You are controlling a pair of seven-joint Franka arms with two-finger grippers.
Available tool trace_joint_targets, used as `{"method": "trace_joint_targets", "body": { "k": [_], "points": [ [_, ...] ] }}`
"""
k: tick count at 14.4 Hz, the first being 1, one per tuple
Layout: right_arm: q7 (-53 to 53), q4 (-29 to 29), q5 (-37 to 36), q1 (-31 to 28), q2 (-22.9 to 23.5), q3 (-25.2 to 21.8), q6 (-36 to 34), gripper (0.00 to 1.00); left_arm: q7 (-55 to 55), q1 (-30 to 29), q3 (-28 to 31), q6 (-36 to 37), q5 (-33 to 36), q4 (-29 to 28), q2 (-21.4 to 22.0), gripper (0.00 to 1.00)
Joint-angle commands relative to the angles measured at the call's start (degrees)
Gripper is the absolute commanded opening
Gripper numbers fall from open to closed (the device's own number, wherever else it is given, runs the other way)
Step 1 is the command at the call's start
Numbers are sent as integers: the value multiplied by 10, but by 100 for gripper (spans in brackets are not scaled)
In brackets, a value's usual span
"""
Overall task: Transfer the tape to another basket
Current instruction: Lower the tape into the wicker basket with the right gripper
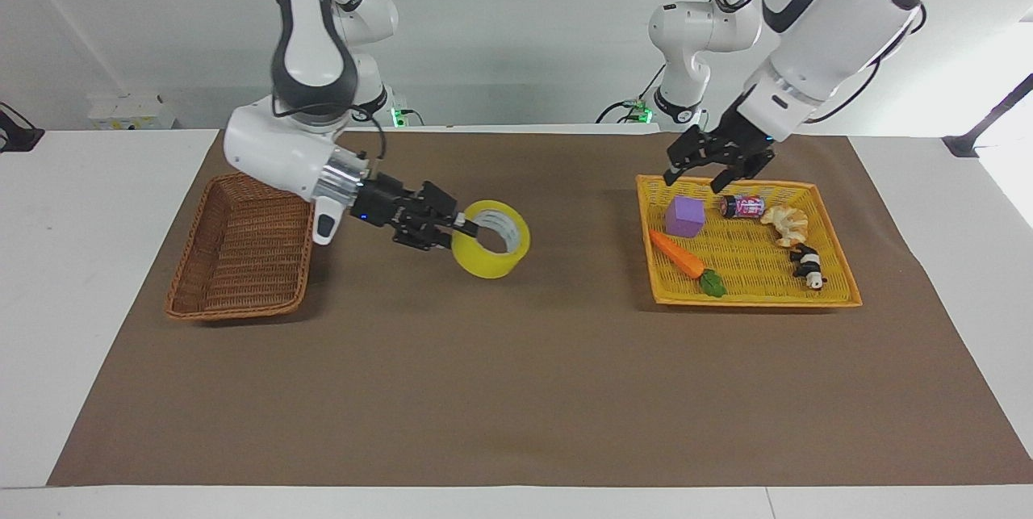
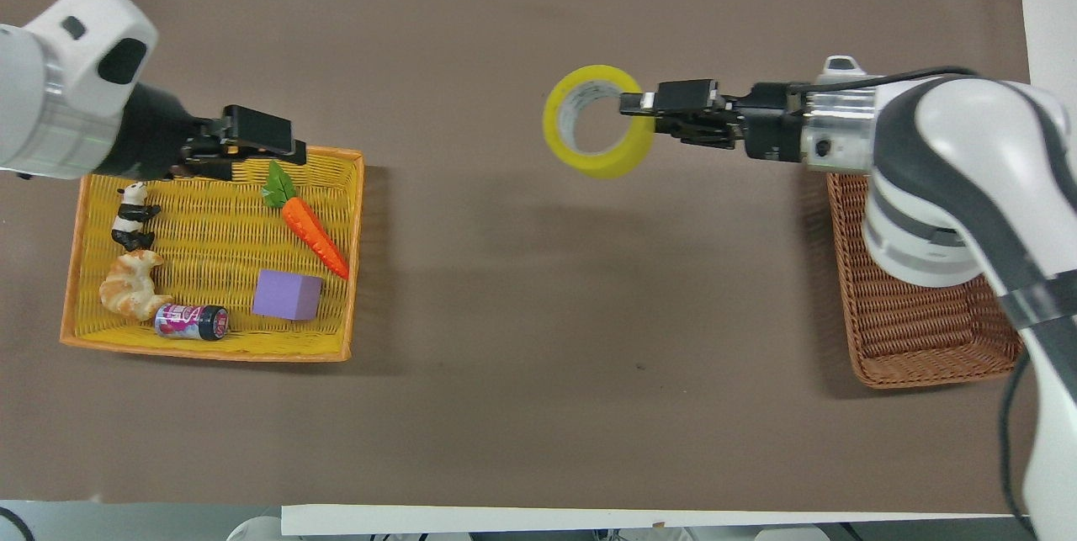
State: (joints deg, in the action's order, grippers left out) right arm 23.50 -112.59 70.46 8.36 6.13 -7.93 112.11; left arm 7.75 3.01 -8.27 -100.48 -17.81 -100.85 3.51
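Note:
The yellow tape (image 1: 484, 264) hangs in the air over the brown mat, between the two baskets and closer to the dark-brown wicker basket (image 1: 242, 261). My right gripper (image 1: 462, 224) is shut on the roll's wall, one finger inside the whitish core. In the overhead view the tape (image 2: 599, 164) sits at the tip of the right gripper (image 2: 637, 103), and my right arm partly covers the basket (image 2: 925, 331). My left gripper (image 1: 694, 178) is open and empty, raised over the side of the yellow tray away from the robots; it also shows in the overhead view (image 2: 269, 150).
The flat yellow woven tray (image 1: 750, 301) at the left arm's end holds a purple cube (image 1: 684, 216), a carrot (image 1: 678, 254), a small can (image 1: 742, 206), a croissant (image 1: 787, 224) and a panda figure (image 1: 807, 265). A brown mat (image 1: 516, 390) covers the table.

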Motion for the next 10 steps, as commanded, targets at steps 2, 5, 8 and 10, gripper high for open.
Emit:
{"method": "trace_joint_targets", "body": {
  "k": [2,5,8,10],
  "points": [
    [71,-18,-116,-184,-24,7,-170,0,-97,-70,-5,31,73,-8,7,98],
    [137,-14,-208,-293,-23,7,-248,0,-113,-111,-4,32,101,-11,7,99],
    [228,-14,-238,-379,14,7,-290,0,-113,-129,-5,25,102,-10,7,99],
    [263,-12,-255,-397,43,7,-291,0,-114,-125,-7,25,103,-11,7,99]
  ]
}}
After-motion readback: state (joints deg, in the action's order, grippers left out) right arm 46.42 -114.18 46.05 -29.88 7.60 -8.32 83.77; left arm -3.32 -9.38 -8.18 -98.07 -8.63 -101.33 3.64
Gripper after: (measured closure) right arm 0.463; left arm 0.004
